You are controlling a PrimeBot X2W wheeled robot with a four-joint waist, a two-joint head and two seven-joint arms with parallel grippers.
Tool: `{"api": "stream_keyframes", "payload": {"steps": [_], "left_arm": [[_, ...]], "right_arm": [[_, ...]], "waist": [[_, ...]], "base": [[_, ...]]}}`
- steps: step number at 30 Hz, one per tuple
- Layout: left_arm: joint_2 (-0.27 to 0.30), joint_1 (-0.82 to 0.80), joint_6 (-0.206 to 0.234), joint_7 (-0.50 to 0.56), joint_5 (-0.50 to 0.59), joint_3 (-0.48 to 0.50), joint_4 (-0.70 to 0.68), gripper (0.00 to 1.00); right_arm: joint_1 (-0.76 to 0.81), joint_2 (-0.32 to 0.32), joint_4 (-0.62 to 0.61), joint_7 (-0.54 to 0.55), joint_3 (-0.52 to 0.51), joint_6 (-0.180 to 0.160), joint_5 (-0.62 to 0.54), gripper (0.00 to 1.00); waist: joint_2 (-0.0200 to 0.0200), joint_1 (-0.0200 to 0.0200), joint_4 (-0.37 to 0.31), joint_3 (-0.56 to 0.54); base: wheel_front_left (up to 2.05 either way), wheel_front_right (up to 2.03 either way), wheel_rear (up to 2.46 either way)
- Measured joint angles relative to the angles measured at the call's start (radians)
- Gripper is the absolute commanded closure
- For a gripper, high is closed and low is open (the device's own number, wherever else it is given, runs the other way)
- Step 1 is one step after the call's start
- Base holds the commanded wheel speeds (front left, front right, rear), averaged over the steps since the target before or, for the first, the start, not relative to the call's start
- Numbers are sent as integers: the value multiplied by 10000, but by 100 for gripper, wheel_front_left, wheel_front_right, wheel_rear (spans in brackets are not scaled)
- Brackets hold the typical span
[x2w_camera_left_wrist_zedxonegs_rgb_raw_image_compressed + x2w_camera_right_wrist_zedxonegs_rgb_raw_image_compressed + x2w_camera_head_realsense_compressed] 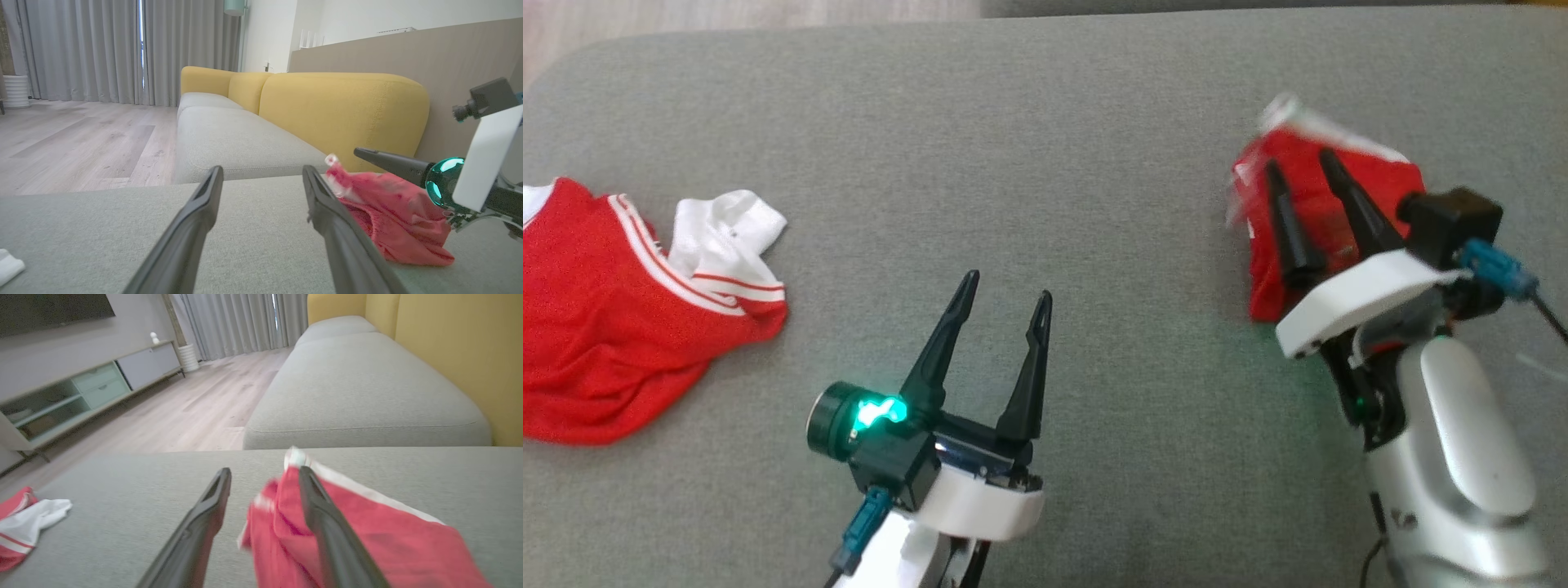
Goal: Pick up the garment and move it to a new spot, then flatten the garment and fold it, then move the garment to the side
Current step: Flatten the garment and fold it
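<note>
Grey cushion (1045,122), red garment (1387,184) at parted right gripper (1298,162).

A home living room: yellow-backed sofa (343,110) at one o'clock of the left wrist view, grey curtains (81,49) at eleven, wood-plank floor (73,143).

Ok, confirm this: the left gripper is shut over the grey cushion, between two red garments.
No: the left gripper is open, fingers spread, as the left wrist view shows. It is over the grey cushion, between the left red garment and the right red garment.
</note>
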Motion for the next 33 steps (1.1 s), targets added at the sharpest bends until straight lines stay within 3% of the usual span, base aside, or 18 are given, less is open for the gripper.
{"api": "stream_keyframes", "payload": {"steps": [5, 10, 11, 13, 17, 24, 28, 33], "left_arm": [[-31, 306, 0, 0, 0, 10, 12, 0], [-56, 360, -27, 0, 0, 42, 12, 0], [-56, 360, -27, 0, 0, 42, 12, 0], [-63, 362, -40, 0, 0, 48, 10, 0], [-71, 420, -40, 0, 0, 48, 2, 0], [-77, 641, -81, 0, -2, -12, 2, 0], [-77, 641, -75, 0, -4, -25, 2, 0], [-81, 641, -65, 0, -6, -29, 4, 0]], "right_arm": [[632, 25, -999, -98, 27, 0, 529, 0], [1214, 40, -1689, 800, -1204, 0, 1026, 0], [1214, 40, -1689, 800, -1204, 0, 1026, 20], [1396, 46, -1695, 1574, -1808, 0, 1653, 100], [1537, -169, -1191, 3413, -2637, -2, 3580, 100], [1362, -884, 117, 4696, -3816, -2, 4416, 100], [1198, -1005, 594, 5275, -3731, -2, 4709, 100], [1394, -911, 224, 5473, -2677, -2, 5264, 100]], "waist": [[0, -1, 180, -139], [0, 0, 362, -234], [0, 0, 362, -234], [0, 0, 455, -285], [0, 0, 593, -403], [0, 0, 920, -426], [0, 1, 1072, -308], [0, 1, 1145, -295]], "base": [[0, 0, 0], [0, 0, 0], [0, 0, 0], [0, 0, 0], [0, 0, 0], [0, 0, 0], [0, 0, 0], [0, 0, 0]]}}
